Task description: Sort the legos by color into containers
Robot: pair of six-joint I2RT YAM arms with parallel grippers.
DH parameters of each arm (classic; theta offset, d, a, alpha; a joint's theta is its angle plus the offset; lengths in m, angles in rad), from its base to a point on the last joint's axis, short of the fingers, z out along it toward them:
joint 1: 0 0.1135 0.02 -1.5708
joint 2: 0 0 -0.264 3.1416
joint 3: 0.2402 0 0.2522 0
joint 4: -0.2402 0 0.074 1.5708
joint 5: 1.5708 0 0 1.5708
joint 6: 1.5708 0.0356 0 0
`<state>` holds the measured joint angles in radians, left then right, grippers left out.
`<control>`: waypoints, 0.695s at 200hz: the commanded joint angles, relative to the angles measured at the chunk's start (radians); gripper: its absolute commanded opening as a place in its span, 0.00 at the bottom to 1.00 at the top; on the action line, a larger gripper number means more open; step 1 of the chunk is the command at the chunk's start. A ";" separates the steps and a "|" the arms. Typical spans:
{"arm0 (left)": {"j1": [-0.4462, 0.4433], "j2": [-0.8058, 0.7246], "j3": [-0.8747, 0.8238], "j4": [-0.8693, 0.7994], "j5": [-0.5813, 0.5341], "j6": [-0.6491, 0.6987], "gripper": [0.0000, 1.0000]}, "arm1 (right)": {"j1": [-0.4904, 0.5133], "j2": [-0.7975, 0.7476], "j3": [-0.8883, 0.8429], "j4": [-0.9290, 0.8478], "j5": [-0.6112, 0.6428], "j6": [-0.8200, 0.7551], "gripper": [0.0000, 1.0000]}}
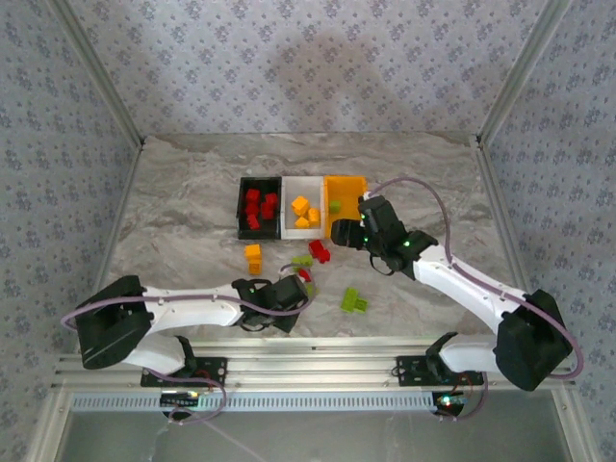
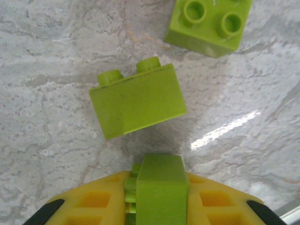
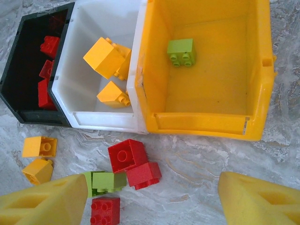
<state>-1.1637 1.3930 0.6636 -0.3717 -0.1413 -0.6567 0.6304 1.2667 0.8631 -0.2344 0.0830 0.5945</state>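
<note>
Left gripper (image 2: 157, 201) is clamped on a green brick (image 2: 159, 180), whose smooth side sits wedged between the gripper's ribbed yellow fingers (image 2: 93, 206). Just ahead of it, and apart from it, a second green brick (image 2: 138, 101) lies on its side with two round studs pointing away. Farther ahead and to the right a third green brick (image 2: 208, 23) sits studs up, cut off by the picture's edge. Glossy, grey-veined marble table (image 2: 47, 140) lies bare on either side of this gripper. Right gripper (image 3: 154, 201) hangs with its yellow wedge fingers (image 3: 42, 201) wide apart, holding nothing. Between and just ahead of them three red bricks (image 3: 127, 154) crowd together, and a green one (image 3: 108, 180) touches them beside the left finger. Two yellow bricks (image 3: 40, 146) lie farther left, and bare marble runs ahead of the right finger. Beyond stand three hard plastic open-top bins, their walls touching in a row. The black bin (image 3: 14, 89), far left, holds at least three red pieces (image 3: 49, 46). The white bin (image 3: 93, 119) holds what look like three yellow pieces (image 3: 105, 56). The yellow bin (image 3: 201, 124), straight ahead, holds one green piece (image 3: 181, 51) with floor room to the right of it.
</note>
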 commanded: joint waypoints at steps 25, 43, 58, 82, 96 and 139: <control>-0.023 -0.111 0.115 -0.076 -0.017 0.002 0.21 | -0.023 -0.074 -0.063 -0.012 0.040 0.027 0.76; 0.030 -0.090 0.225 -0.071 0.002 0.057 0.21 | -0.032 -0.105 -0.098 -0.029 0.054 0.060 0.76; 0.104 -0.030 0.328 -0.039 0.045 0.103 0.21 | -0.041 -0.127 -0.128 -0.045 0.064 0.076 0.76; 0.190 0.139 0.555 -0.025 0.090 0.181 0.21 | -0.045 -0.160 -0.165 -0.092 0.085 0.102 0.76; 0.229 0.262 0.702 -0.044 0.111 0.211 0.21 | -0.046 -0.189 -0.188 -0.109 0.092 0.115 0.76; 0.312 0.587 1.060 -0.134 0.118 0.241 0.20 | -0.047 -0.277 -0.243 -0.153 0.092 0.130 0.76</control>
<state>-0.8829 1.8618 1.5856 -0.4225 -0.0467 -0.4633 0.5884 1.0367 0.6437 -0.3336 0.1474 0.6941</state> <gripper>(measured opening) 0.250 0.758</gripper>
